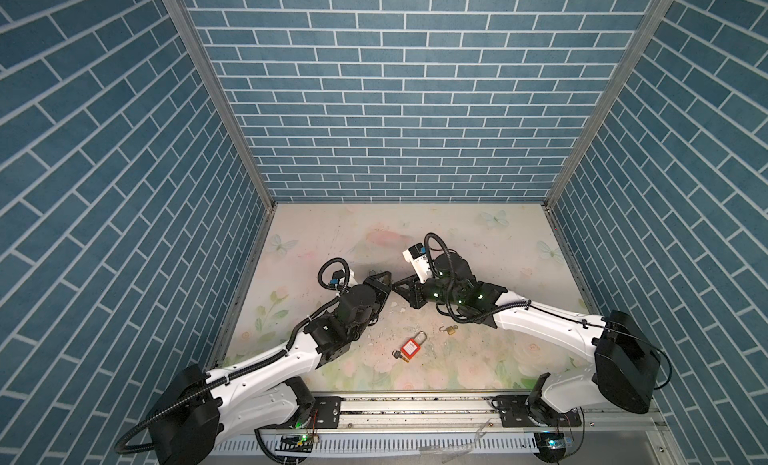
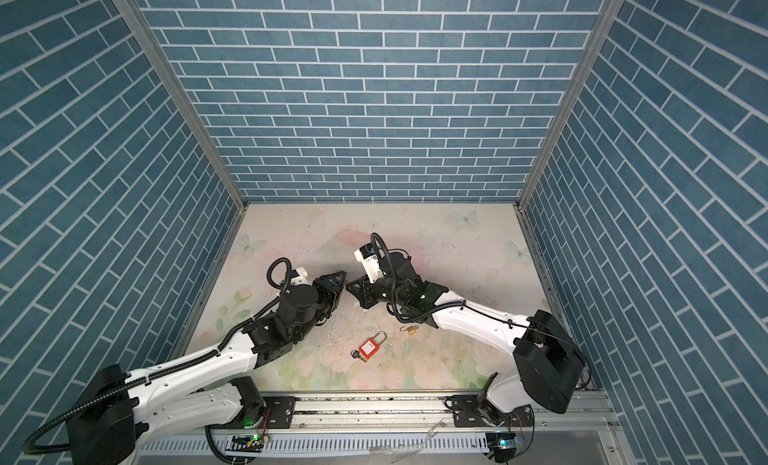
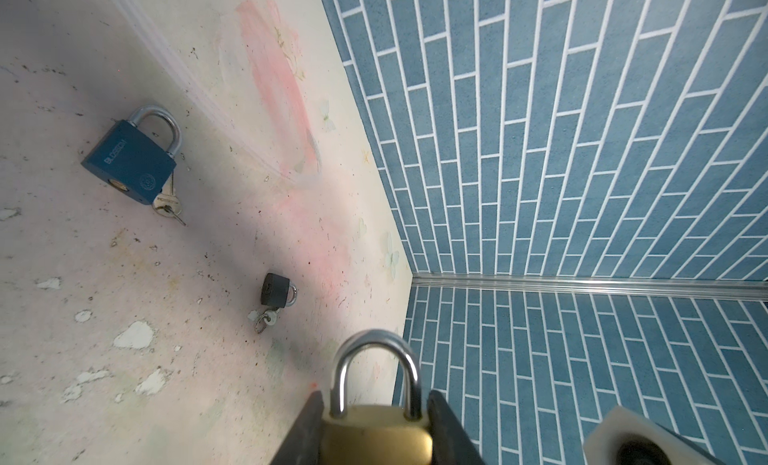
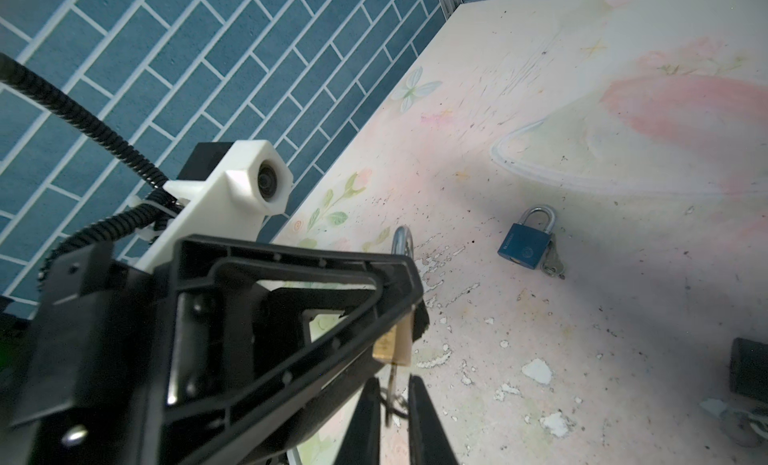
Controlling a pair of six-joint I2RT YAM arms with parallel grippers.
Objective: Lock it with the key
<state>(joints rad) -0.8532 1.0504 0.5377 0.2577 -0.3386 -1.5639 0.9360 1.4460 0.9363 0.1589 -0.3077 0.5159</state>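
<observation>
Foreground: red padlock [image 1: 410, 349] flat on the flowered table [image 1: 478, 251], lower centre of both top views, black-headed key [image 1: 397, 353] at its bottom end. Just right of it, small gold lock [image 1: 451, 330], shackle looks swung open. Further in, mid-frame, the two arms meet tip to tip above the table. Left gripper [image 3: 376, 404] is clamped on the brass padlock [image 3: 376, 438], one finger on each side of the body, shackle closed and pointing away from the wrist. Task key [image 4: 392, 379] hangs from the padlock's underside, bottom centre of the right wrist view. The right gripper [image 4: 392, 417] straddles it, jaws a narrow gap apart; can't tell if they pinch it. Beyond them, blue padlock [image 3: 133, 163] lies with a silver key [image 3: 168, 203] touching its corner. Further still is a black padlock [image 3: 275, 290] with keys [image 3: 264, 319] just beside it.
</observation>
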